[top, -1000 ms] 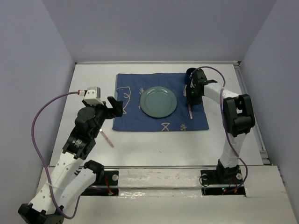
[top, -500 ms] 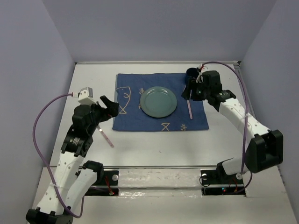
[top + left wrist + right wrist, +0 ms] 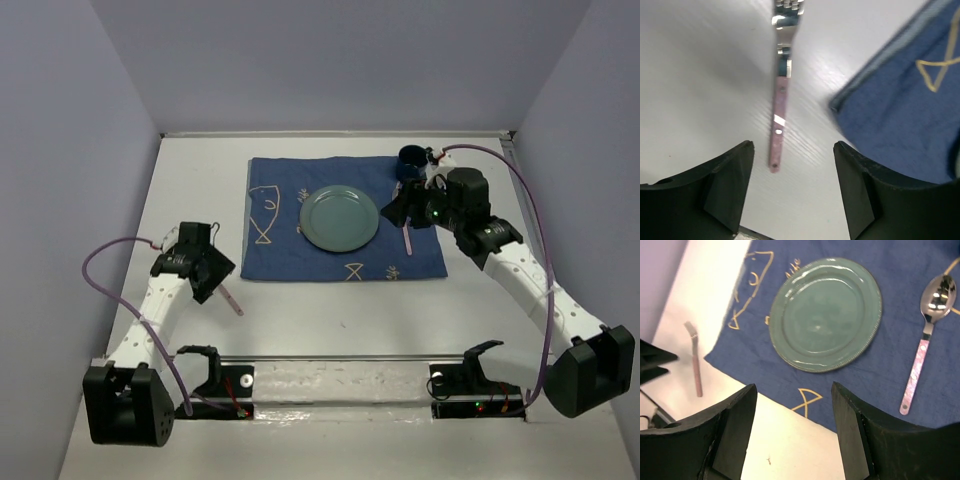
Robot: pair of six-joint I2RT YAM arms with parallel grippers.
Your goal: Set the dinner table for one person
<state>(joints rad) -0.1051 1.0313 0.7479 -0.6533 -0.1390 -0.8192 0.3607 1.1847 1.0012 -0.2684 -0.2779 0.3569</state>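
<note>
Nearest the arm bases, the desk [image 3: 340, 320] runs as a bare white strip. It is a fixed, stiff, matte top, so I judge there is nothing on it to grip. It is only a hard surface on which light cutlery may skid.

Just beyond, the left jaws stand wide open and empty over the pink handle end of a fork [image 3: 781, 95]. The fork lies flat on the desk just beside the near left corner of the dark blue fish-patterned cloth [image 3: 345, 262]. It looks light, thin and stiff, so a pinch across the handle's narrow sides seems best.

Further in, a teal plate [image 3: 339, 219] sits mid-cloth with a pink-handled spoon [image 3: 916, 367] to its right. The right jaws hover there, open and empty. A dark cup [image 3: 410, 160] stands at the cloth's far right corner.

There is open cloth left of the plate. Lavender walls [image 3: 330, 60] close the desk's far and side edges.
</note>
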